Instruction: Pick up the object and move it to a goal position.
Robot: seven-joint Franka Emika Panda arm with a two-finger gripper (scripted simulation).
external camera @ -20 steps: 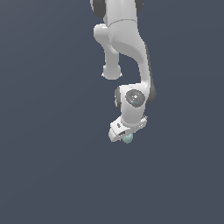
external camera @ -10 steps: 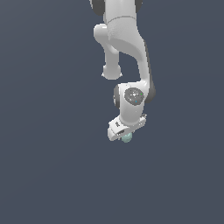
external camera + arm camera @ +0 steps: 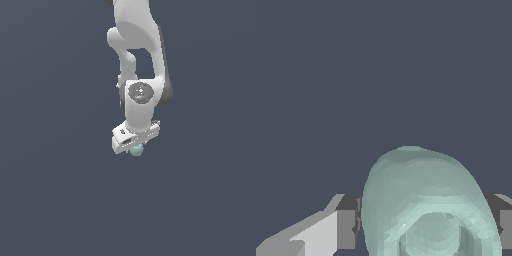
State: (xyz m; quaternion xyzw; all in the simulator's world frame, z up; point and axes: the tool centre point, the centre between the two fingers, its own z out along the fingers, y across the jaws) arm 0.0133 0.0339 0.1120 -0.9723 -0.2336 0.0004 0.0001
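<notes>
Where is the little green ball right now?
The green ball sits near the middle of the exterior view, tucked just under the white gripper; in the wrist view it fills the gap between the fingers.

Plain dark grey-blue surface [image 3: 50, 200], flat, uniform across ext + wrist views, no edges or markings visible

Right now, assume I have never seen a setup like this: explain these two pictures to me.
These are simulator renders. The white jointed machine is a robot arm. The exterior view looks at it from a camera off the arm; the wrist view looks from a camera on the wrist, past the hand. The hand is shut on a small pale teal object, which fills much of the wrist view between the two fingers. The plain dark grey ground shows nothing else.
</notes>
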